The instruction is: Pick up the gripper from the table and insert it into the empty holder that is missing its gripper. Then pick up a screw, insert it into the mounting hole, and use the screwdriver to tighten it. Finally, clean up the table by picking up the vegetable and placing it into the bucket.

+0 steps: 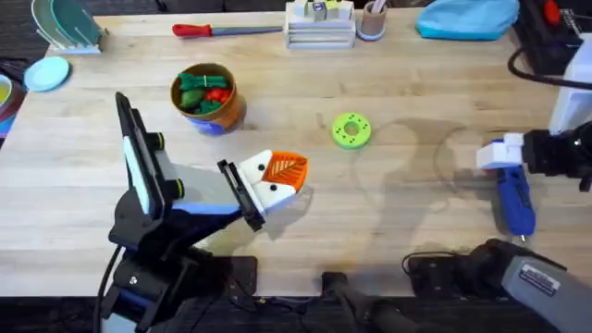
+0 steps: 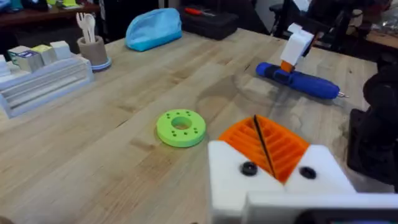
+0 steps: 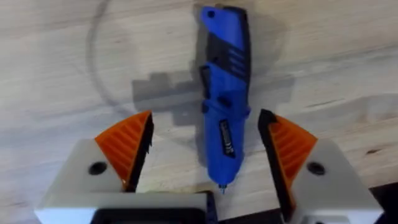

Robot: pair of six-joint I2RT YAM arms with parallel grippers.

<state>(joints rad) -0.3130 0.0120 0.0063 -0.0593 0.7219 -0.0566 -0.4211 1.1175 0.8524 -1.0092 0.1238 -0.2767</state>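
The blue screwdriver (image 1: 514, 203) lies flat on the wooden table (image 1: 398, 129), over on the right side; its thin metal tip points toward the near edge of the table; the right gripper (image 3: 208, 155) hangs just above it with its two orange pads (image 3: 127, 146) wide apart, one on each side of the blue body; the pads do not touch the screwdriver, so this claw holds nothing.

The left gripper (image 1: 276, 176) sits low near the middle of the table; its two orange pads (image 2: 267, 146) are pressed close together with just a thin dark line between them; I cannot see anything held between them; each white mount has an orange tip and a small dark screw (image 2: 249, 168) in it.

The bucket (image 1: 207, 96) stands upright toward the far left of the table; green and red toy vegetables (image 1: 203, 92) fill its top; I cannot tell if the little dark green one is among them.

A flat green disc with holes (image 1: 351, 130) lies between the bucket and the screwdriver, well apart from both; a slim red-handled tool (image 1: 222, 30) lies at the far edge; a blue cloth thing (image 1: 467, 18) rests at the far right.
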